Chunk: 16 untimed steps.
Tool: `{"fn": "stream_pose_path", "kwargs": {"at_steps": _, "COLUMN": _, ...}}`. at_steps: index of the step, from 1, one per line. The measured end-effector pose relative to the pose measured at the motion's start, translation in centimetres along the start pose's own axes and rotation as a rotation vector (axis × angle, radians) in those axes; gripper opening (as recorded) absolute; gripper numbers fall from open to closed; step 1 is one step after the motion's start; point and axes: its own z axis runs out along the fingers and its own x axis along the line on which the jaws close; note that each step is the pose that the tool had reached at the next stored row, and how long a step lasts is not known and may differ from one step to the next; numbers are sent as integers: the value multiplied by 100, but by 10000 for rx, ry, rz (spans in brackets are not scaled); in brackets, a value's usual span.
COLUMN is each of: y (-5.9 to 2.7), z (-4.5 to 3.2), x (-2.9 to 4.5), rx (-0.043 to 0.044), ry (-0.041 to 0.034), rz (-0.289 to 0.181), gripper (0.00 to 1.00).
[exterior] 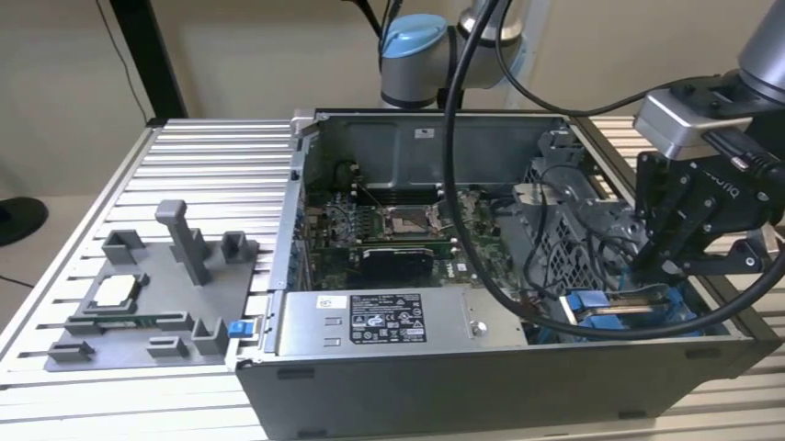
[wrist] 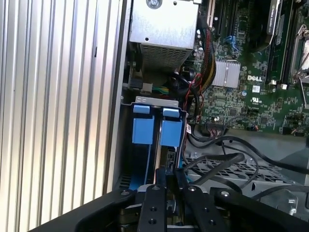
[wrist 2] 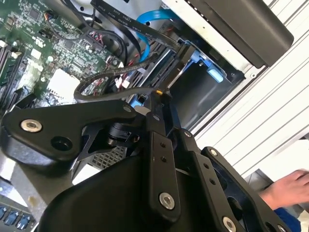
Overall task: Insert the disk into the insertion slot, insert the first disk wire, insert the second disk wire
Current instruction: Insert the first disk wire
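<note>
- Seemingly the first step is done: we see the disk point(wrist: 143, 129) by its blue carrier tabs, which stand at the mouth of the insertion slot point(wrist: 155, 100), in a corner of the computer case point(exterior: 491, 386) on the tabletop point(exterior: 209, 156). Its metal body is hidden from us but for a strip between the tabs.
- We find the tool point(wrist: 167, 175) just beside those tabs, reaching down into the case; in the exterior view it is at the case corner on that view's right.
- Its fingers stand almost together, and we cannot tell whether anything thin is pinched between them.
- A black cable point(wrist: 217, 160) loops loose over the perforated cage point(wrist: 234, 172) beside the tool, and a blue cable point(wrist 2: 147, 17) curves nearby.
- We judge both wire steps unfinished, though the disk's sockets are hidden.
</note>
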Motion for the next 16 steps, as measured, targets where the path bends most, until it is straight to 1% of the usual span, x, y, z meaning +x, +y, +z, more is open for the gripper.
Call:
{"fn": "stream_pose_path", "kwargs": {"at_steps": 11, "y": -14, "z": 4, "x": 2, "rx": -3, "ry": 3, "rz": 1, "gripper": 0}}
{"fn": "stream_pose_path", "kwargs": {"at_steps": 16, "y": -32, "z": 28, "x": 4, "rx": -10, "ry": -1, "rz": 0, "gripper": 0}}
